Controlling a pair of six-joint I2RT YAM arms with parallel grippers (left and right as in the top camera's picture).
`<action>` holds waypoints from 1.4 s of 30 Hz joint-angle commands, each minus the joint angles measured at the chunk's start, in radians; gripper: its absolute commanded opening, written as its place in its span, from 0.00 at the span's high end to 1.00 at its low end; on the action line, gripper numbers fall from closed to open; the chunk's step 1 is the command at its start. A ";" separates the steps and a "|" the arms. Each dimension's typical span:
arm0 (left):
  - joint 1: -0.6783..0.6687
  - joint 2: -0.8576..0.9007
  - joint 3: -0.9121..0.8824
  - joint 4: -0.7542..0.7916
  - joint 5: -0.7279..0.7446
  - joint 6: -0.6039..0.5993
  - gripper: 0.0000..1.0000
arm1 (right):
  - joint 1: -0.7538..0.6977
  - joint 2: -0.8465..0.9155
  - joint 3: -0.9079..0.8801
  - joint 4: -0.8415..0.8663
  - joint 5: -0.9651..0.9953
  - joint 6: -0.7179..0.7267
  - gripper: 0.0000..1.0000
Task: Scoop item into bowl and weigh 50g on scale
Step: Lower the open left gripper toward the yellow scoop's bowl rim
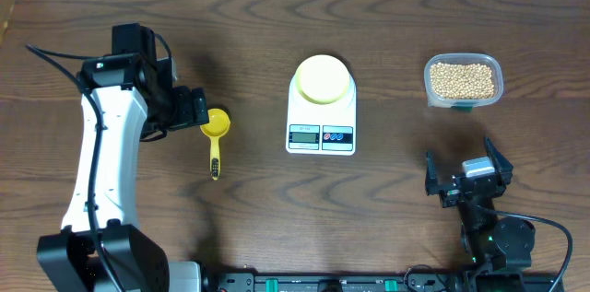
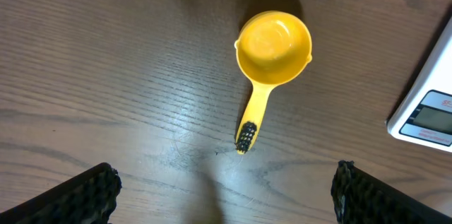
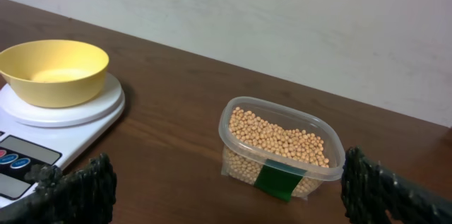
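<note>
The table (image 1: pixel 387 204) is dark grained wood with a dull sheen. Scoop (image 2: pixel 273 46) and bowl (image 3: pixel 53 72) look like glossy yellow plastic, the tub (image 3: pixel 236 162) clear plastic, the scale (image 1: pixel 321 117) smooth white plastic, the beans (image 3: pixel 279 139) matt.

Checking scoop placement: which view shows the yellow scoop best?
Left wrist: the yellow scoop lies whole and empty, close up. Overhead shows it small, beside the left gripper. Right wrist misses it.

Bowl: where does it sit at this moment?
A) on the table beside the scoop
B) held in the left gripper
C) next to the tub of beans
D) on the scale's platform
D: the overhead view shows the bowl sitting on the round platform of the scale.
</note>
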 commanded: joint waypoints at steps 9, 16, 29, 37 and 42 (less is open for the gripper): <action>-0.001 0.033 0.011 0.009 0.006 0.016 0.02 | 0.008 -0.009 -0.002 -0.004 0.005 -0.006 0.01; -0.001 0.033 0.011 0.009 0.006 0.016 0.03 | 0.008 -0.009 -0.002 -0.004 0.005 -0.006 0.01; -0.001 0.033 0.011 0.010 0.006 0.016 0.03 | 0.008 -0.009 -0.002 -0.004 0.005 -0.006 0.01; -0.001 0.033 0.011 0.022 0.006 0.017 0.02 | 0.008 -0.009 -0.002 -0.004 0.005 -0.006 0.01; -0.001 0.033 0.011 0.022 0.006 0.017 0.02 | 0.008 -0.009 -0.002 -0.004 0.005 -0.006 0.01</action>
